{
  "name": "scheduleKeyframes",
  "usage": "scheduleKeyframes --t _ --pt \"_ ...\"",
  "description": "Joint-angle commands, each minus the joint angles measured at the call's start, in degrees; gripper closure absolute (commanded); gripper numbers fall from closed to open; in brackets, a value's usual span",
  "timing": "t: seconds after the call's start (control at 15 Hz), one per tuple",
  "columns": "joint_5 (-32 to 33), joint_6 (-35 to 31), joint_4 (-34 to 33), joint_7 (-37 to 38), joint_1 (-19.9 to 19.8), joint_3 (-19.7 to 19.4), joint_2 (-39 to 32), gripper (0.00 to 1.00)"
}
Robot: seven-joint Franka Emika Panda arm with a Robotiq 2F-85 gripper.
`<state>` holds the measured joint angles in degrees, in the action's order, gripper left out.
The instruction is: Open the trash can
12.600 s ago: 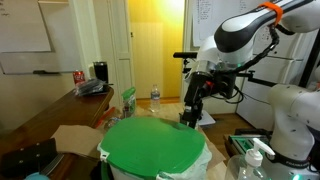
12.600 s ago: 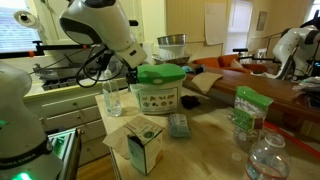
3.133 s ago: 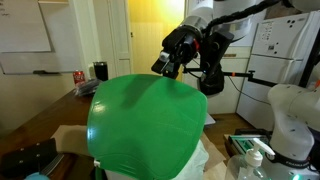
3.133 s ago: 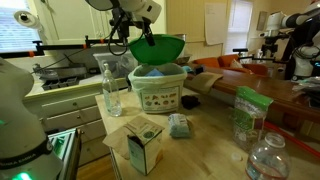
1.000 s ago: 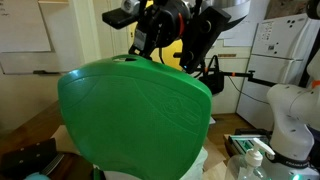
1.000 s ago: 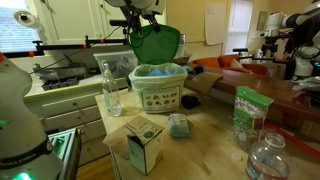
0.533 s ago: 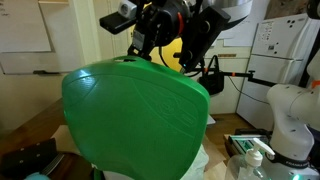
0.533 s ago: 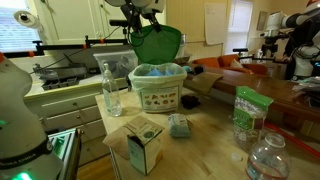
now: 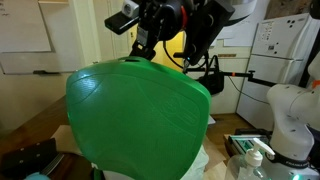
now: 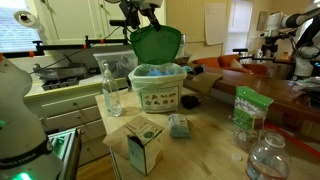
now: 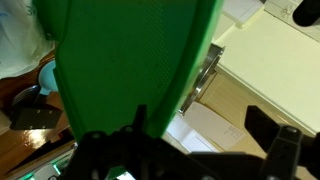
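Observation:
The trash can [image 10: 158, 88] stands on the counter with its white liner bag at the rim. Its bright-green lid [image 10: 157, 43] is swung up almost upright and fills an exterior view [image 9: 140, 120]. My gripper [image 10: 140, 22] is at the lid's raised top edge, also seen in an exterior view [image 9: 152, 52]. In the wrist view the lid [image 11: 130, 60] fills the left, and its edge lies between the wide-apart fingers of my gripper [image 11: 200, 125], against the left finger [image 11: 140, 118]. The jaws look open, not clamped.
A glass bottle [image 10: 108, 90] stands just beside the bin. A carton [image 10: 143, 143], a green bag [image 10: 248, 112] and a water bottle [image 10: 270, 160] sit on the wooden table in front. A white robot base [image 9: 295, 120] stands at the side.
Over the last second the lid has tipped slightly further up and the gripper has shifted a little with it. Earlier the lid lay flat on the bin.

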<state>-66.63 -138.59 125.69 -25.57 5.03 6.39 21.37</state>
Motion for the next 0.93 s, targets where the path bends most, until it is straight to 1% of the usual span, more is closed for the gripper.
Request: scheduleKeyframes --t 0.0,0.4,0.87 --pt "4.0 -2.2 2.3 4.7 0.1 0.5 2.6 0.0" --pt "9.6 -2.6 3.6 10.8 -0.1 0.6 4.6 0.0" --pt "17.7 -4.5 7.0 18.6 -0.4 0.8 8.5 0.0"
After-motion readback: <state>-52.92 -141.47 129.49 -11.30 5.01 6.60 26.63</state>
